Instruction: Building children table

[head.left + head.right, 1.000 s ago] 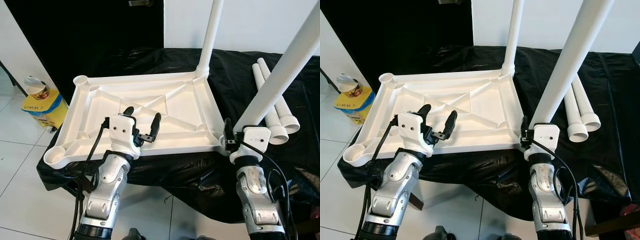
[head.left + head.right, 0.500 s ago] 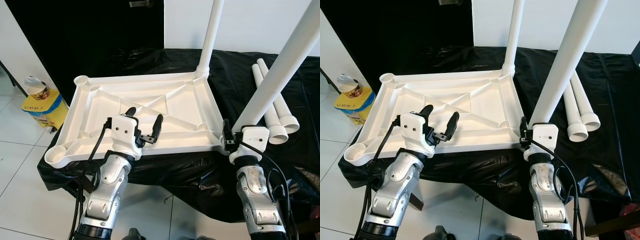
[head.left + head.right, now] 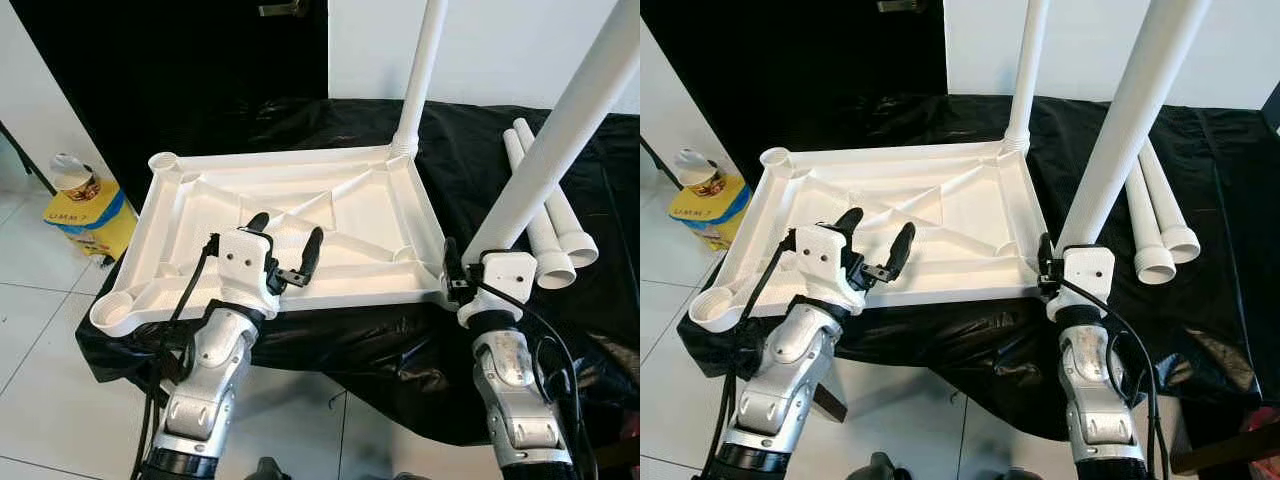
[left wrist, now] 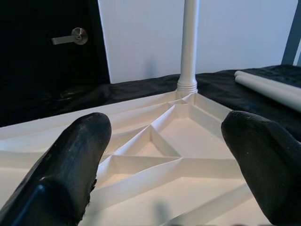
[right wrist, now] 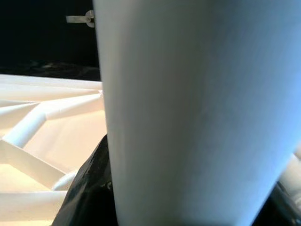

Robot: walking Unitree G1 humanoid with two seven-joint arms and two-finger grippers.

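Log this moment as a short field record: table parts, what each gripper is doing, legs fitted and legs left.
table top: white plastic table top lying underside up on a black sheet
fitted leg: white tube leg upright in the far right corner socket
left gripper: open, over the near ribs, holding nothing
right gripper: shut on a second white tube leg at the near right corner
spare legs: two, lying on the sheet to the right
empty sockets: both left corners

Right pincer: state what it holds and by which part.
The right pincer holds a white table leg near its lower end, beside the near right corner of the upturned tabletop. The left pincer is open, holding nothing.
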